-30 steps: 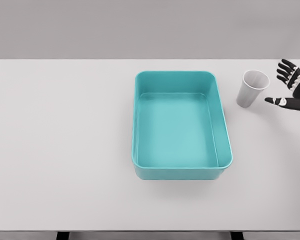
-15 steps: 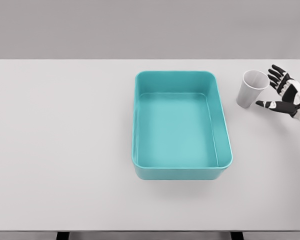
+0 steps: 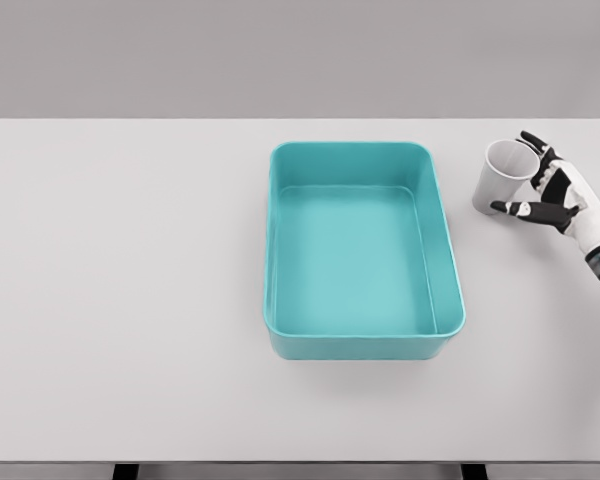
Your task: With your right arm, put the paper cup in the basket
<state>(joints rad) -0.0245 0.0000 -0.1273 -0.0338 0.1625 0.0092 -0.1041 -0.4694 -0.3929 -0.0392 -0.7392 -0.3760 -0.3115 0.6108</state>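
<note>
Head view. The paper cup stood upright on the white table, to the right of the teal basket and apart from it — near the table's far right edge. The right hand lay against the cup's right side, its fingers spread around the rim and its thumb reaching toward the cup's lower wall; whether the fingertips pressed the cup or only neared it could not be told. The cup was not lifted. The basket — rectangular, with rounded corners — sat right of the table's centre, holding nothing.
</note>
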